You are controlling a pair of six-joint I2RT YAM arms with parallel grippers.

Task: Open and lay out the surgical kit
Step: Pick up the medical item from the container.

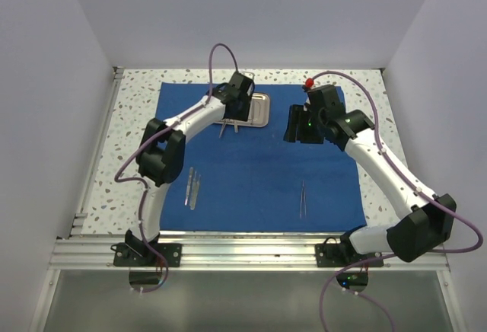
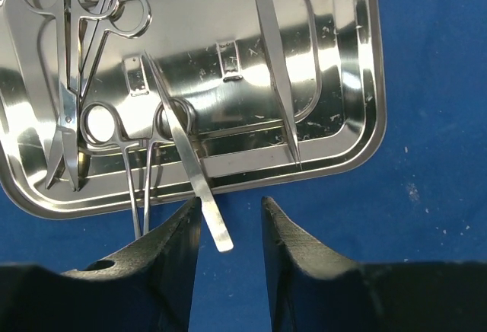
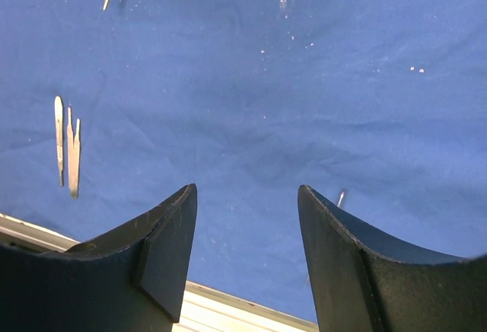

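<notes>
Because the tweezers point(image 2: 185, 153) jut over the rim of the tray point(image 2: 376, 81) with their long axis pointing almost straight at the left gripper point(image 2: 230, 204), its parted, empty jaws flank that end

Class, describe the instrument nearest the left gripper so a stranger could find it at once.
Find the blue cloth, then the steel tray at its far side. The flat tweezers lie slanted across it, blunt end overhanging the near rim toward the open left gripper; unlike the forceps alongside, they have no finger rings.
</notes>
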